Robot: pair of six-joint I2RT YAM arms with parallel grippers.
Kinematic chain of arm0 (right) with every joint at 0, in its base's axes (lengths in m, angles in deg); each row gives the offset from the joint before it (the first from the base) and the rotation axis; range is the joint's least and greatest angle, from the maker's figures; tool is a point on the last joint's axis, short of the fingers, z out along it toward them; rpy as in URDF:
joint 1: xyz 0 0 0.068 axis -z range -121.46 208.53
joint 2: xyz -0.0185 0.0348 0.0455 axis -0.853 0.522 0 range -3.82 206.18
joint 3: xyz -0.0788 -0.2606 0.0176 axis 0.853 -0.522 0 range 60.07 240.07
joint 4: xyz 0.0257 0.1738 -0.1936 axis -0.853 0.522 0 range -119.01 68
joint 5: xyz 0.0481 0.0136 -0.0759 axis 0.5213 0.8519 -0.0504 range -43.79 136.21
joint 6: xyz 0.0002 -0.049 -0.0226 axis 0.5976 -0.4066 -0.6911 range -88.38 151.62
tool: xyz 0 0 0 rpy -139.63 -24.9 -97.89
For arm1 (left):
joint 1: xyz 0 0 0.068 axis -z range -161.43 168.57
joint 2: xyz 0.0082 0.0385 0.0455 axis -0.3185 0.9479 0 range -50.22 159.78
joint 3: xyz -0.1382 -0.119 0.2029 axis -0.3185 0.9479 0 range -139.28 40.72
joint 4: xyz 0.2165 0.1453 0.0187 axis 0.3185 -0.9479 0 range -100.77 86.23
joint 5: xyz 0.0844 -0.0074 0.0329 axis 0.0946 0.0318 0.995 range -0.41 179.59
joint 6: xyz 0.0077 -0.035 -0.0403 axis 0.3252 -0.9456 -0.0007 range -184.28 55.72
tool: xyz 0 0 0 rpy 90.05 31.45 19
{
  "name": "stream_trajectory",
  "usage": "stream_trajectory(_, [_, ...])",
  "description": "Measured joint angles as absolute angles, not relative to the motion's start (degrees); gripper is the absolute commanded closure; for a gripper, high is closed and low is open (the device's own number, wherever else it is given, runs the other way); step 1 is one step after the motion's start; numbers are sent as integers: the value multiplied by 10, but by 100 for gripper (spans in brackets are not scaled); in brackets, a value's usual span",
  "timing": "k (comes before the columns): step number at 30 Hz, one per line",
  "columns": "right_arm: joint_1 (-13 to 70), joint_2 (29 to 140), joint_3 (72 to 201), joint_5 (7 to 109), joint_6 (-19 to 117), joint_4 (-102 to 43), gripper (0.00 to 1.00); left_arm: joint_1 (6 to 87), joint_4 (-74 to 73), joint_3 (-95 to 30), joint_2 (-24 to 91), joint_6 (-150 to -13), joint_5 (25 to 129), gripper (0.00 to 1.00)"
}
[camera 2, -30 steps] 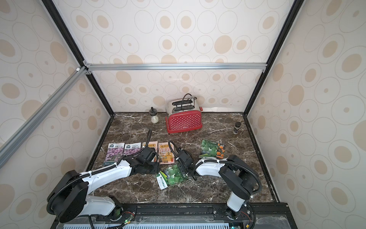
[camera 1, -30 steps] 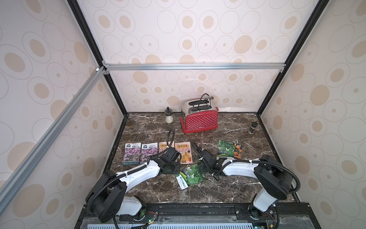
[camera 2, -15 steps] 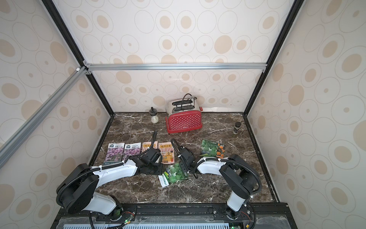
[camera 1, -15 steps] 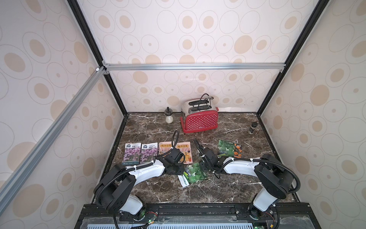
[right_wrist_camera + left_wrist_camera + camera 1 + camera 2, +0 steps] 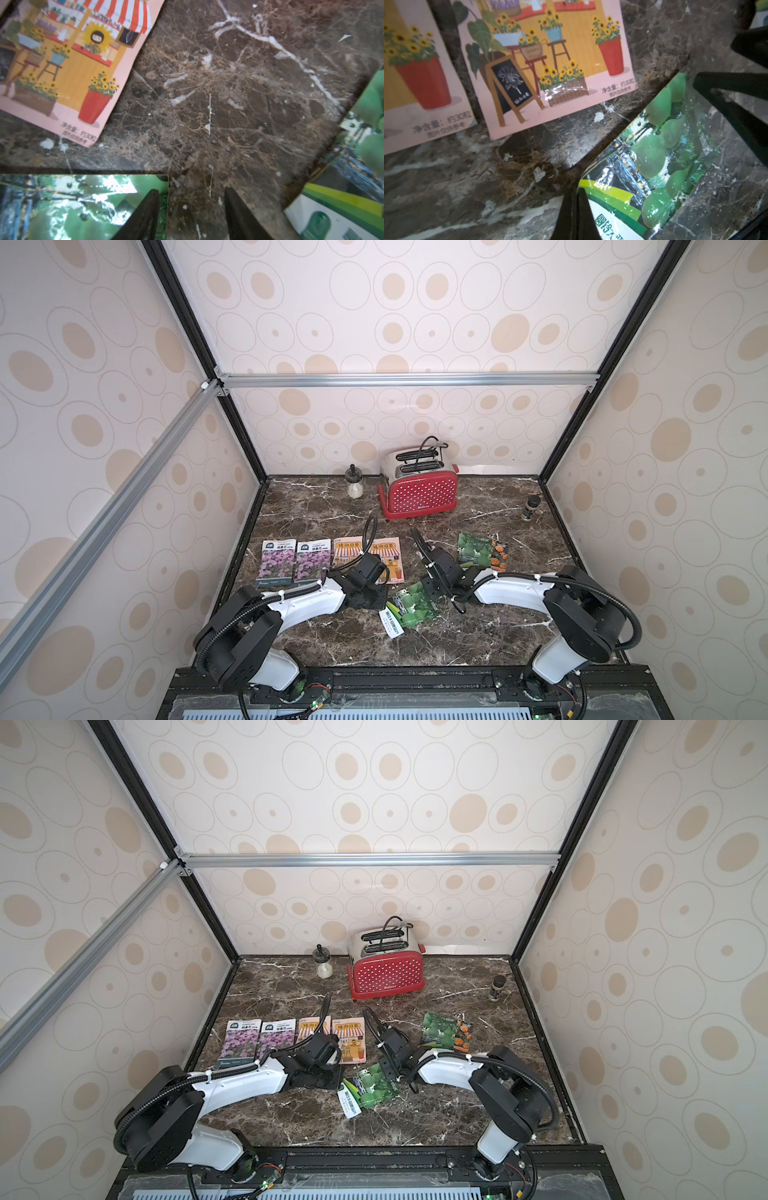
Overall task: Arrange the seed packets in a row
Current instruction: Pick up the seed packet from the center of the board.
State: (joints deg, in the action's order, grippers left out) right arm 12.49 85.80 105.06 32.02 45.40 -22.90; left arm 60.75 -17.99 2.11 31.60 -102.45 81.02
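Two purple-flower seed packets (image 5: 277, 562) (image 5: 311, 560) and two pink-orange shop packets (image 5: 347, 551) (image 5: 388, 556) lie side by side at the left. In front of them a green-gourd packet (image 5: 411, 605) (image 5: 374, 1085) lies tilted. My left gripper (image 5: 383, 601) (image 5: 576, 199) is shut, pinching that packet's (image 5: 654, 158) near-left edge. At its far corner my right gripper (image 5: 430, 593) (image 5: 191, 190) stands open, one finger (image 5: 145, 212) over the packet (image 5: 62, 203), the other above bare marble. Another green-gourd packet (image 5: 473, 551) overlaps an orange-flower packet (image 5: 498, 553) at the right.
A red toaster (image 5: 419, 489) stands at the back, with a small glass jar (image 5: 354, 485) to its left and a dark shaker (image 5: 531, 506) at the back right. Patterned walls enclose the marble table (image 5: 478, 635) on three sides.
My left gripper slid right to the tilted green packet's edge and shut on it. The right gripper's jaws opened slightly at the packet's far corner.
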Motion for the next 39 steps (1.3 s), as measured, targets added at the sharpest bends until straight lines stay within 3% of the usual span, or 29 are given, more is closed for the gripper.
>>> stream_trajectory(5, [139, 714, 1050, 315, 468, -179, 22, 608, -186, 13, 279, -1035, 823, 100])
stream_trajectory(12, [208, 558, 1040, 340, 502, -134, 22, 610, -165, -35, 232, -1075, 850, 100])
stream_trajectory(26, [226, 500, 1015, 368, 540, -105, 23, 614, -88, -66, 266, -1167, 938, 100])
stream_trajectory(39, [266, 486, 969, 419, 598, -134, 26, 683, -65, -120, 340, -1249, 1055, 100])
